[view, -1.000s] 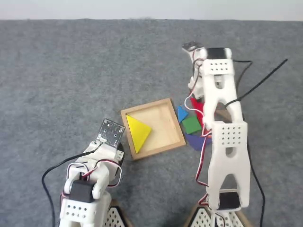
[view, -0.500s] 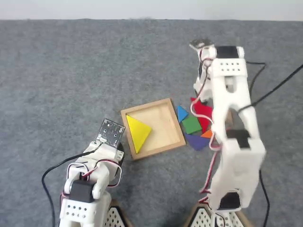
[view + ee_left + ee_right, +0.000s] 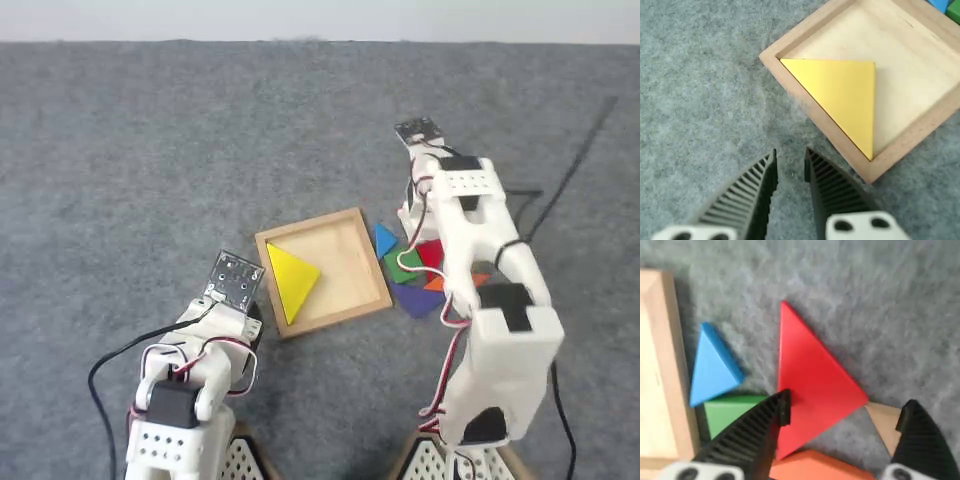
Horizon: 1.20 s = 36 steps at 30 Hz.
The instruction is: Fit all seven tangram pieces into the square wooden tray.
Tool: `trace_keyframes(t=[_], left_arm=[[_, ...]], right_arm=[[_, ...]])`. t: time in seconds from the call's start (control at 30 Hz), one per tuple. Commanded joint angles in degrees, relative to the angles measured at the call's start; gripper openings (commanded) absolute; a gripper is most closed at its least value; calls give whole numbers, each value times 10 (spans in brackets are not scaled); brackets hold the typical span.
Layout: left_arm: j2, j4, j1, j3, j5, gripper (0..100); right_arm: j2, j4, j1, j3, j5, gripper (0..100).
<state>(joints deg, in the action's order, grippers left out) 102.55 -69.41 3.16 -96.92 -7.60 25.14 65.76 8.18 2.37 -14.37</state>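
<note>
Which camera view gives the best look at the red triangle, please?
The right wrist view: the red triangle lies nearly whole between the right gripper's open fingers. In the high view the right arm covers most of it, leaving a small red patch. The left wrist view faces the tray and yellow triangle.

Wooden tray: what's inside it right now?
Only the yellow triangle, flat against one wall of the wooden tray; remaining floor is bare. The floor beneath the triangle is covered.

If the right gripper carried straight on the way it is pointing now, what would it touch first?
The right gripper would most likely meet the red triangle, which lies under its open jaws; the height above it is unclear.
</note>
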Motion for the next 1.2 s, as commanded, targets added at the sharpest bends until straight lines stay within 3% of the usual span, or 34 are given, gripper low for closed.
trace_keyframes(t=[0.0,0.33,0.53,0.77,1.0,1.17], left_arm=[[1,-3,0,4,7,88],[1,-3,0,4,7,88],[1,-3,0,4,7,88],[1,-3,0,4,7,88],[1,-3,0,4,7,88],[1,-3,0,4,7,88]], right_arm=[[58,68,-3,-82,-6,323],[95,133,27,-116,0,303],[57,129,69,-71,20,305],[58,97,70,-49,37,300],[57,91,65,-53,40,73],[56,102,49,-88,40,48]])
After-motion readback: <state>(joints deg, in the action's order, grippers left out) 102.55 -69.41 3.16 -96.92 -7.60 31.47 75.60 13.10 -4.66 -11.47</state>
